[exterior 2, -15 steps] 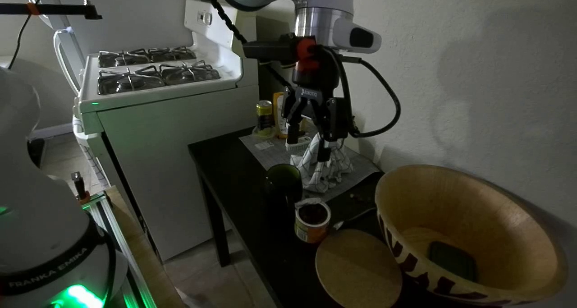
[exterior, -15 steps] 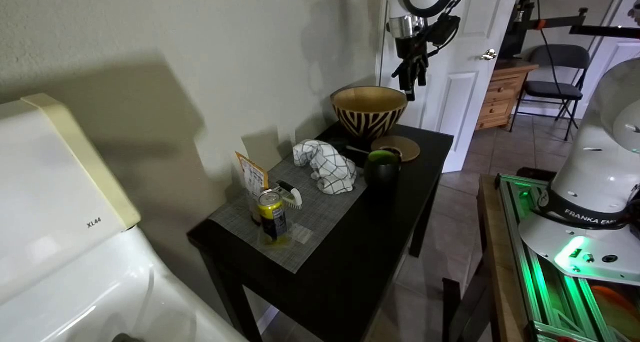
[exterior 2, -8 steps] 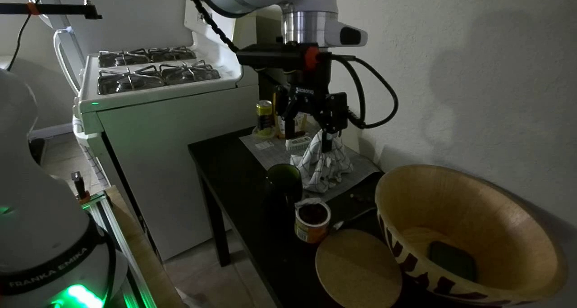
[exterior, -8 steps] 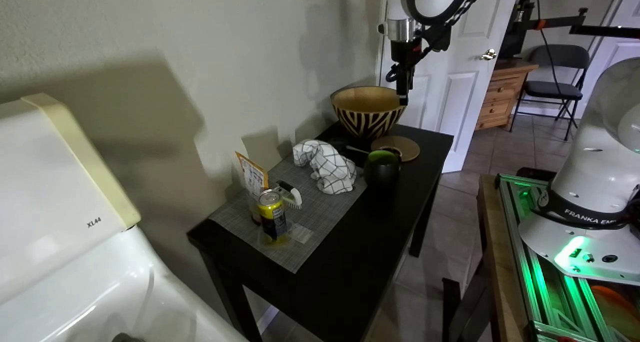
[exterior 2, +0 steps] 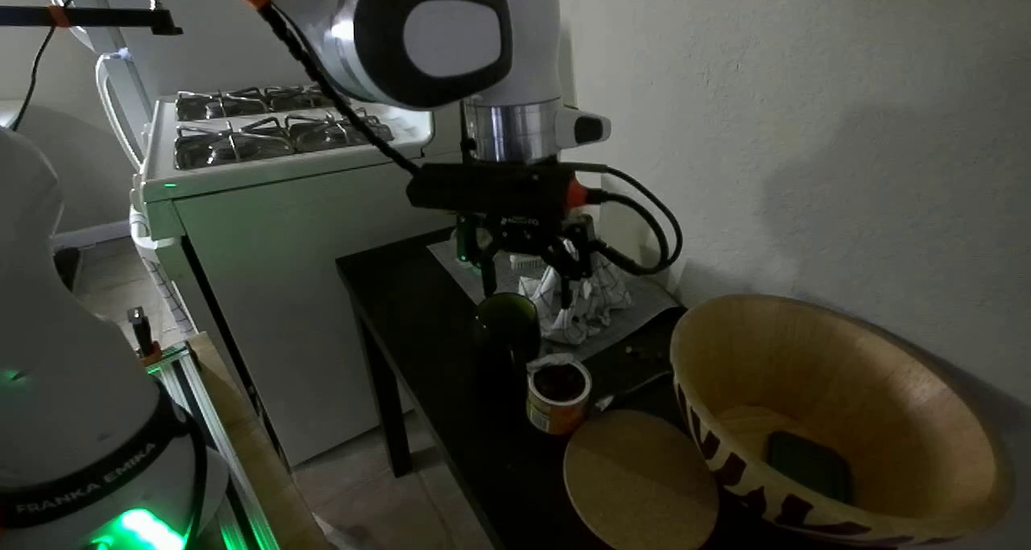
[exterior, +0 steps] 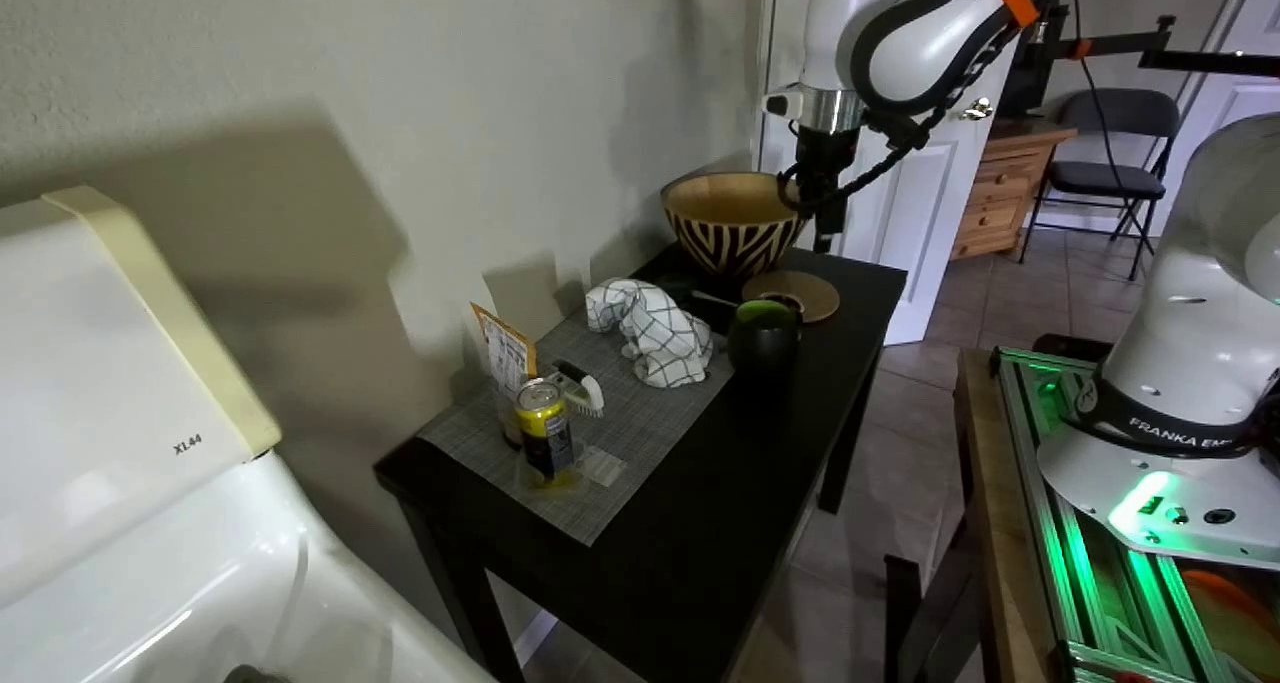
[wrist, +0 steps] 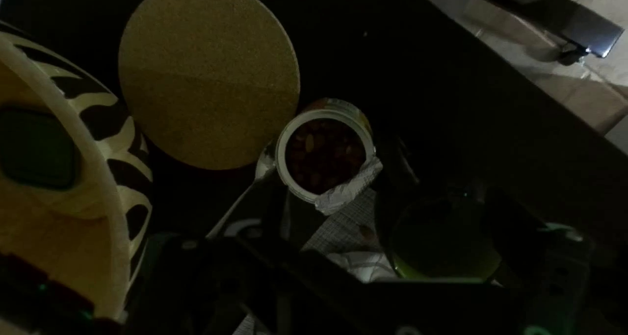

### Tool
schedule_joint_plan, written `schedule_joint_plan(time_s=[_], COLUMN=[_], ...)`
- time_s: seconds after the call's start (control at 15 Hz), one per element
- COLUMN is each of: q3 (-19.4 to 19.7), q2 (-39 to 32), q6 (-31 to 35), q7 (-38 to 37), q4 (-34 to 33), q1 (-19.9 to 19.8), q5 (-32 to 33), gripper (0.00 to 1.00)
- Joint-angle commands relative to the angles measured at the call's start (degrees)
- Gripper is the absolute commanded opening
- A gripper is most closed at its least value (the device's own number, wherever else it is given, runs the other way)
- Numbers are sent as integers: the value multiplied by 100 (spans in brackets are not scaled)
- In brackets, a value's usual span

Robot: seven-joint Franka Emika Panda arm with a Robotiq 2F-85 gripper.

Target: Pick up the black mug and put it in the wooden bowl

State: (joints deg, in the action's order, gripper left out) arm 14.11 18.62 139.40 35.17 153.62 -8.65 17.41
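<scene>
The black mug stands upright on the dark table, with a green inside. It also shows in an exterior view and, dim, in the wrist view. My gripper is open and empty, above the table near the mug; it also shows in an exterior view. In the wrist view my gripper's jaws stand wide apart, with the mug's mouth nearer the right finger. The wooden bowl with zigzag stripes stands at the table's end by the wall; it also shows in an exterior view.
An open jar of nuts stands beside the mug, next to a flat tan disc and a spoon. A checked cloth, a yellow can, a brush and a packet are on the grey mat. A dark green item lies in the bowl.
My gripper has come down and, in an exterior view, moved left toward the mug. It has stayed open. The mug and bowl have not moved.
</scene>
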Motion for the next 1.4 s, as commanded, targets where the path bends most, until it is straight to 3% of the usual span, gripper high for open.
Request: schedule_joint_plan(time_s=[0.0, 0.2, 0.27, 0.4, 0.6, 0.8, 1.0, 1.33], q3=[402, 605, 353, 395, 392, 467, 351, 304], q2=[-30, -345, -139, -249, -301, -470, -638, -1171], q6=[481, 471, 399, 399, 400, 751, 1172, 1512], q7=[1414, 2669, 2039, 2476, 2562, 3056, 3086, 3821], q4=[380, 227, 295, 260, 236, 384, 481, 386], q1=[85, 179, -54, -49, -21, 198, 173, 336], q5=[-88, -351, -181, -282, -295, -729, -768, -1165], gripper=[100, 100, 100, 100, 100, 100, 100, 100])
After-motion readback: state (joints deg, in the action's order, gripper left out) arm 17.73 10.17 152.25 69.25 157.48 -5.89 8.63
